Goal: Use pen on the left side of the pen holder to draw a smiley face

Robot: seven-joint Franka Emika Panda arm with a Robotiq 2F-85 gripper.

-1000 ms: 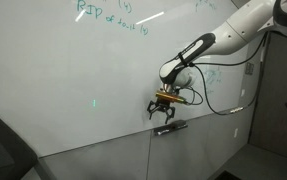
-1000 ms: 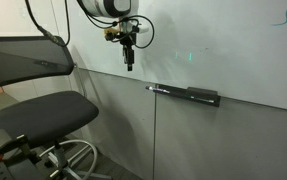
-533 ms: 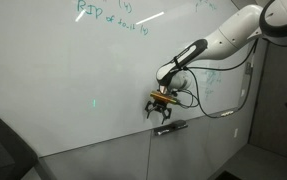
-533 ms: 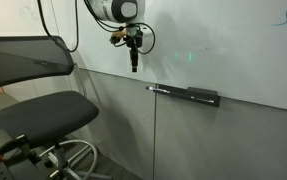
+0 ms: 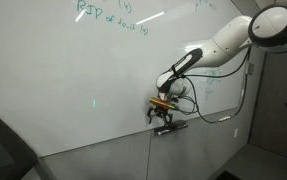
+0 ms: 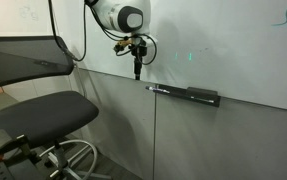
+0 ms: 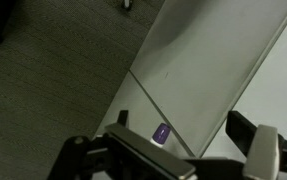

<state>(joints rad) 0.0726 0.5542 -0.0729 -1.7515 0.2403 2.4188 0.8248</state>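
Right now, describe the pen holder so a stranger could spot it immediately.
Find the big whiteboard. Along its bottom edge sits the pen holder, a long, narrow, dark grey tray. Unlike the yellow-and-black end effector nearby, it lies flat along the ledge.

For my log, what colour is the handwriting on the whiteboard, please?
The handwriting is green; an exterior view shows it best.

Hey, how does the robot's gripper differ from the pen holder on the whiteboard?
The gripper points downward; the pen holder lies level at the bottom of the whiteboard. The gripper carries a yellow band; the pen holder is dark grey throughout. Both are mostly dark.
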